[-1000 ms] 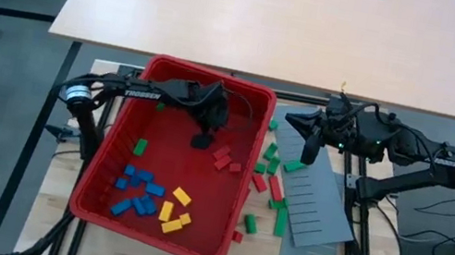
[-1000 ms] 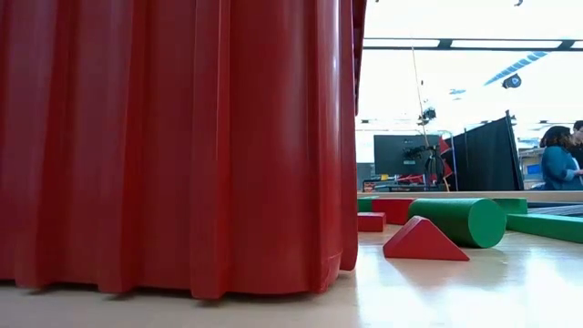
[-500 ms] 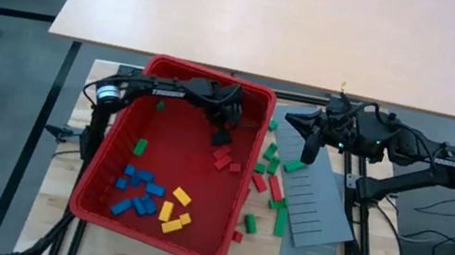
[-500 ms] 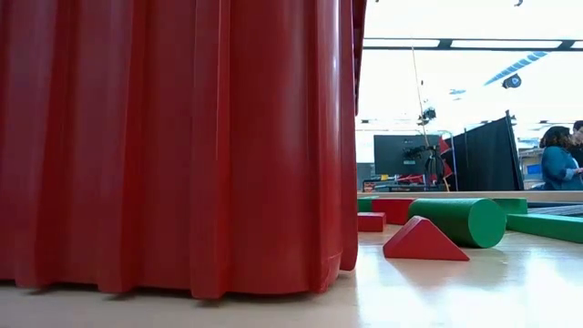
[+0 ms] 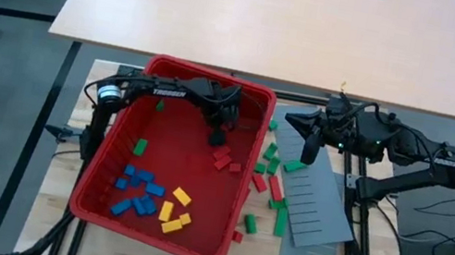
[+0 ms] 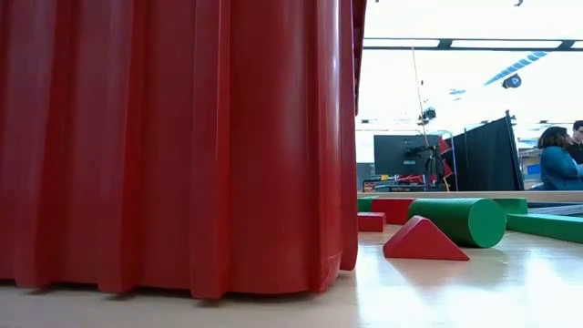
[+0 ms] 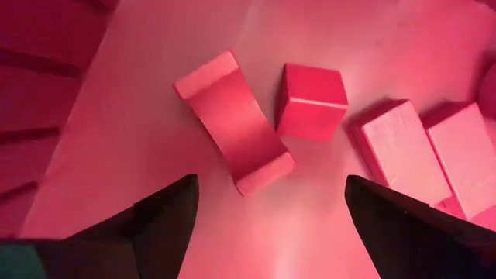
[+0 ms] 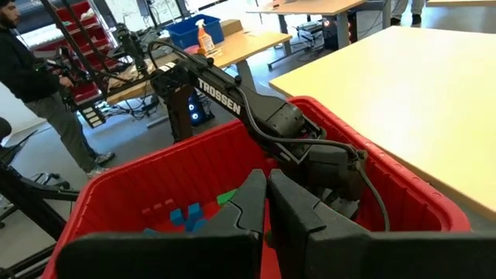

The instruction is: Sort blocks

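Sorting is half done: blue blocks [image 5: 136, 192] and yellow blocks [image 5: 175, 213] are grouped in the bin [image 5: 118, 136]; the left gripper [image 7: 267, 203], wide open and empty, hovers over red blocks [image 7: 310, 108]. The right gripper [image 8: 267, 198], fingers together, waits beside.

both arms are dark, nearly black, built of slim jointed links. the left arm [image 5: 154, 89] carries white "trossen" lettering along its forearm and a round silvery cap at the joint near its base; a thin black cable loops beside its wrist housing. the right arm [image 5: 410, 155] shows a small green light, probably an indicator, near its wrist, with black cabling around it. the left pincer [image 7: 267, 221] has two flat, matte black wedge-shaped fingers. the right pincer [image 8: 266, 203] has thick, angular black fingers.
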Controlling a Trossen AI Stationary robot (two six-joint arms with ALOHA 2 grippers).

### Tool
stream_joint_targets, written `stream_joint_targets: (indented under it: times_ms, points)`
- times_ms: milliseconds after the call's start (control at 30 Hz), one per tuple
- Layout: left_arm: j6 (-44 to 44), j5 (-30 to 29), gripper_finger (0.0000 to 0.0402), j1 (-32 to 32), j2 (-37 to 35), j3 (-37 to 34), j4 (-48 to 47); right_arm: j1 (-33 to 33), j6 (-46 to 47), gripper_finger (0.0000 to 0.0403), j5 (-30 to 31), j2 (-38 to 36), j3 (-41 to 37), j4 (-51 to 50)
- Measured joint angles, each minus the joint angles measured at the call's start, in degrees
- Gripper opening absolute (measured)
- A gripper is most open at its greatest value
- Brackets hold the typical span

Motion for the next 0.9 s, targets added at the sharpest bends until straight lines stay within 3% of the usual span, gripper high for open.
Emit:
stream_joint_targets:
  times_ms: [400,567,900]
  points:
    - [-8.46,0.19,0.031,1.15,1.35,-0.02,0.06,-0.04,-0.33,0.0,0.11,0.0,-0.01,0.0]
    - [-11.89,4.11,0.031,0.89,3.97,-0.02,0.05,-0.04,-0.36,0.0,0.15,0.0,0.02,0.0]
    - [-18.45,3.54,0.031,0.47,5.07,0.64,1.55,-0.04,-0.33,0.0,0.13,0.02,0.01,-0.04]
